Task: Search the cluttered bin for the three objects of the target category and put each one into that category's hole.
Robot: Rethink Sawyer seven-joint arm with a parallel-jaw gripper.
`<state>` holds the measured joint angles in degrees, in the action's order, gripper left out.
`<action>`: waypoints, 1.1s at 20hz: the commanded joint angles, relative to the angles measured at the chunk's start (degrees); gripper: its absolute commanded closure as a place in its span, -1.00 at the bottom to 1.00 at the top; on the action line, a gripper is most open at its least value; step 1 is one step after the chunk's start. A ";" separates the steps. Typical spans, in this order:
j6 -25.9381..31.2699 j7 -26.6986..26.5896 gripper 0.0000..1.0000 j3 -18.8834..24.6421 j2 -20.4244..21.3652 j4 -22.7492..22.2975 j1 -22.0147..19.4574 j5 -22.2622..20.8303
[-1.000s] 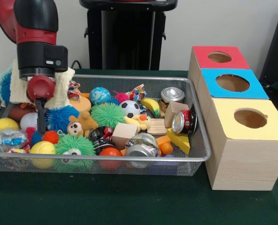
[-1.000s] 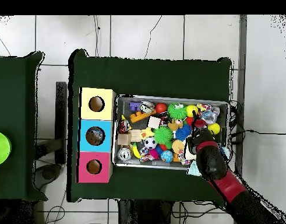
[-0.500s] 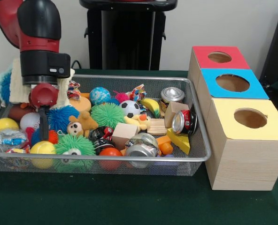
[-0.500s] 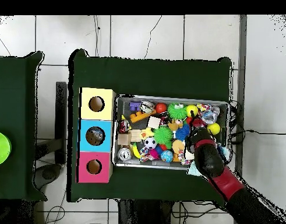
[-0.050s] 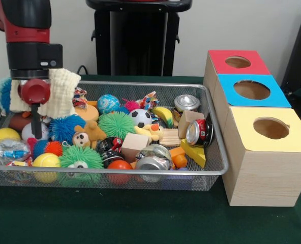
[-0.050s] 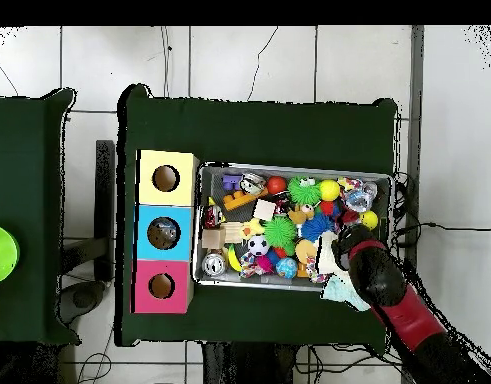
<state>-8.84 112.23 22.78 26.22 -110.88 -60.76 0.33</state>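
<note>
End effector (image 5: 36, 122) low at bin (image 5: 211, 168) end, grip unclear | crowded by knitted cloth (image 5: 59, 91), blue spiky ball (image 5: 66, 127), white ball (image 5: 28, 130) | holed boxes (image 5: 265, 152) beside bin on desk (image 5: 140, 218)

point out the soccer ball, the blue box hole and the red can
soccer ball (image 5: 140, 118), front view, middle of its white face
blue box hole (image 5: 251, 90), front view, middle of the opening
red can (image 5: 200, 132), front view, its side

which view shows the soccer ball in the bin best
The front view: the soccer ball sits unobstructed mid-bin, its black and white patches clear, beside the green spiky ball. The overhead view shows the soccer ball only as a small black and white dot among the clutter.
</note>
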 commanded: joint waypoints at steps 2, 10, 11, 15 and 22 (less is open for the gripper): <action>2.83 7.52 -1.00 -10.87 4.02 6.59 5.37 5.20; -1.19 9.13 -1.00 -12.44 1.43 8.01 7.12 5.51; -4.58 9.75 -1.00 -14.42 1.04 8.42 8.88 5.92; -7.64 10.46 -1.00 -13.75 -2.27 10.43 8.04 5.21; -5.43 10.55 -1.00 -10.61 -2.18 10.32 5.46 4.49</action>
<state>-13.08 112.23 10.55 26.61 -105.88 -54.23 3.03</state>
